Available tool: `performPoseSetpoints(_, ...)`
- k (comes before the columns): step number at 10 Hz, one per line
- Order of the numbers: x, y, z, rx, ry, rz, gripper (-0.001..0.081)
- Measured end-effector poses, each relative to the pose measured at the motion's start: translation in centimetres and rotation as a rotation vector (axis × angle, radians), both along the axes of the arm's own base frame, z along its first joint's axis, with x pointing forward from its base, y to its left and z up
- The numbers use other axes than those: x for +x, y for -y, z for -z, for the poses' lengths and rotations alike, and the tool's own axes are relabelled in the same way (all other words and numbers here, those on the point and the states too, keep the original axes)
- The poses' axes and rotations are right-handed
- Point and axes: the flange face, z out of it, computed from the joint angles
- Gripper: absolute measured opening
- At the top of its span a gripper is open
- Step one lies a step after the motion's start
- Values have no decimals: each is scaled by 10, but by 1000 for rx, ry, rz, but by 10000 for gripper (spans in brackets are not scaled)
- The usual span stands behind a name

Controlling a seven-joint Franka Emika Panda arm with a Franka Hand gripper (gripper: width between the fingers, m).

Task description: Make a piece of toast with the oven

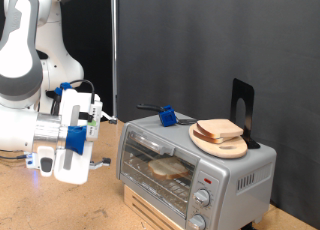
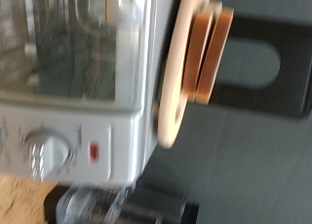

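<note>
Here the gripper (image 1: 62,155) hangs at the exterior view's left, well apart from the oven (image 1: 190,165) and level with its door; its fingers are spread, and nothing shows between them. The oven's glass door looks closed, and a slice of bread (image 1: 167,169) already lies inside on the rack. Two more pieces of toast (image 1: 220,130) rest on the round wooden plate (image 1: 216,143) on top of the oven. The wrist view, blurred, faces the oven front (image 2: 78,78) — a knob (image 2: 46,154) and the red mark (image 2: 95,152) below the glass. So loading looks done, and the step in hand seems to be the controls: turning a knob would call for a careful, squared-up approach to the lower front panel.
</note>
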Motion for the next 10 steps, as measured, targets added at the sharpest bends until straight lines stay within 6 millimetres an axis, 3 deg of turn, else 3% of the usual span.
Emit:
performPoseSetpoints(3, 40, 4, 7, -2, -81, 77, 800)
performPoseSetpoints(6, 78, 9, 18, -88, 4, 212, 800)
performPoseSetpoints(7, 76, 8, 18, -70, -16, 183, 800)
performPoseSetpoints(10, 60, -8, 22, -78, -170, -167, 800)
